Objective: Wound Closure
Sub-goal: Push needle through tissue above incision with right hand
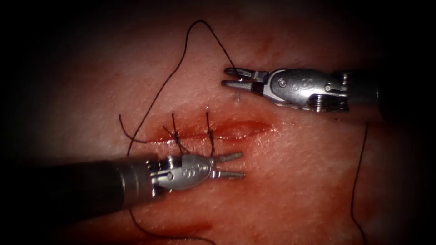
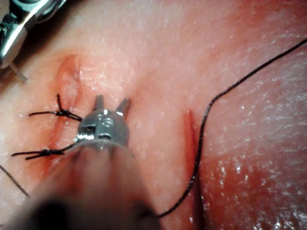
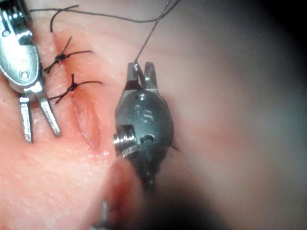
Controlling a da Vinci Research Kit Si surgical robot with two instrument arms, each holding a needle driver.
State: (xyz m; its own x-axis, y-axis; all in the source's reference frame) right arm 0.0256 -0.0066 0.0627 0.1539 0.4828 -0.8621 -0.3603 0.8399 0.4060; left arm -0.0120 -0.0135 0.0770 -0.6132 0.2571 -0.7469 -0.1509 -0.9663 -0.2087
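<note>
**Both hands spread over a partly stitched cut; needle hard to make out**

The tissue (image 1: 290, 181) carries a horizontal cut (image 1: 236, 129) with two knotted stitches (image 1: 210, 134) across its left part; the right part of the cut gapes, wet with red fluid (image 1: 254, 127).

The left hand (image 1: 229, 165) sits on the near side of the cut, just right of the stitches, its two jaws spread apart and grasping nothing.

The right hand (image 1: 234, 77) lies on the far side of the cut, jaws parted. The thread (image 1: 181, 59) runs up to its tip, and in the right wrist view the thread (image 3: 148, 38) ends between the fingertips (image 3: 130, 76); whether the jaws pinch it or it merely passes between them I cannot tell.

From there the thread arcs far and left, drops past the left end of the cut, passes behind the left shaft and runs off the near edge. Another length hangs at the right, cut off by the frame.

A short pale sliver (image 1: 237, 96) stands at the tissue just near the right hand; it may be the needle, but it is too small to make out.
</note>
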